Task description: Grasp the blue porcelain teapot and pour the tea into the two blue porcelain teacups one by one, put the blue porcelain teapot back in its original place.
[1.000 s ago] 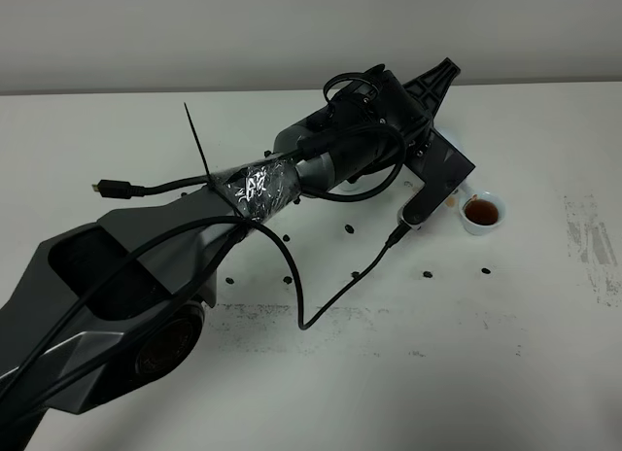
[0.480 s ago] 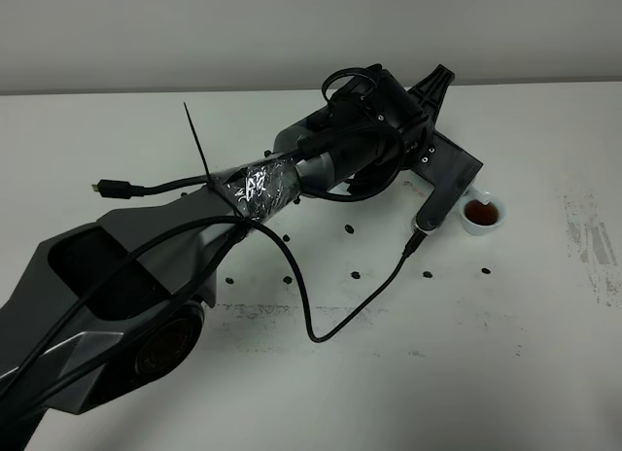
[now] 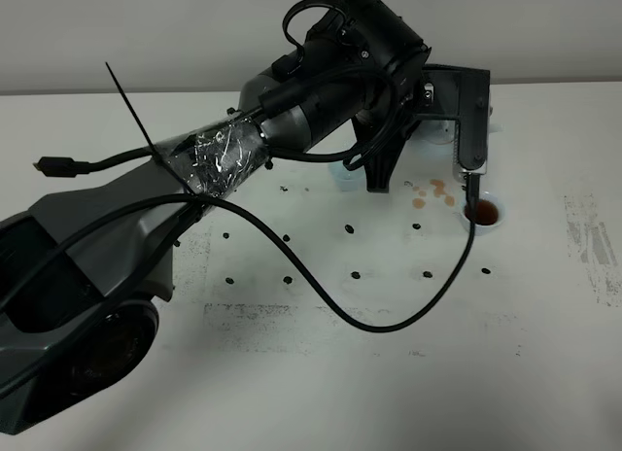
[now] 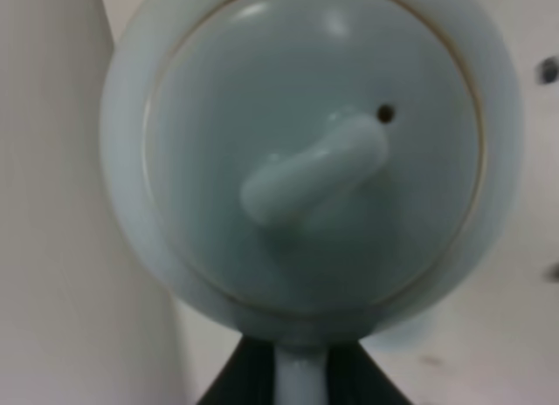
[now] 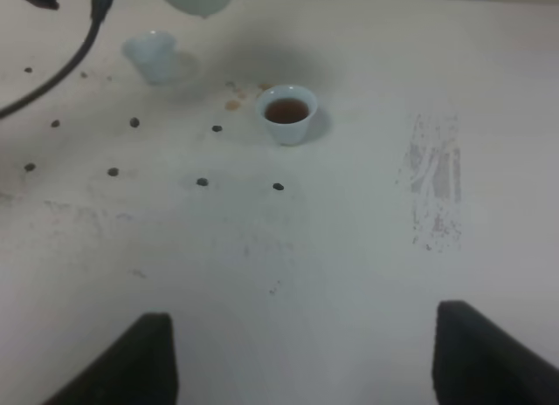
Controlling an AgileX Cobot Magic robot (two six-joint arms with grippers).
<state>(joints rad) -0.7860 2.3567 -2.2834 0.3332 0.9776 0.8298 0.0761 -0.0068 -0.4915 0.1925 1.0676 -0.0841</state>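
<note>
1. Left wrist view is filled by the pale sky-blue, glossy, round-bodied porcelain teapot (image 4: 218, 274), seen from over its round lid (image 4: 410, 204) with the small knob (image 4: 310, 178).
2. The left gripper (image 4: 301, 383) is clamped on the teapot's loop handle (image 4: 301, 389), with a dark finger on each side of it.
3. Exterior high view shows the black left arm (image 3: 321, 101) reaching across the white table (image 3: 389, 393) and hiding nearly all of the teapot.
4. A small pale-blue handleless porcelain teacup holding brown tea (image 5: 286, 114) stands on the table just beside some brown spilled drops (image 5: 234, 101).
5. The second matching pale-blue teacup (image 5: 150, 54) stands well apart from the first, and its inside looks pale.
6. The teapot's rounded underside shows beyond the two cups in the right wrist view.
7. The right gripper (image 5: 301, 322) has its jaws spread wide, hanging over bare table well apart from both cups.
8. Small black dots (image 5: 202, 181) mark the table near the cups.
</note>
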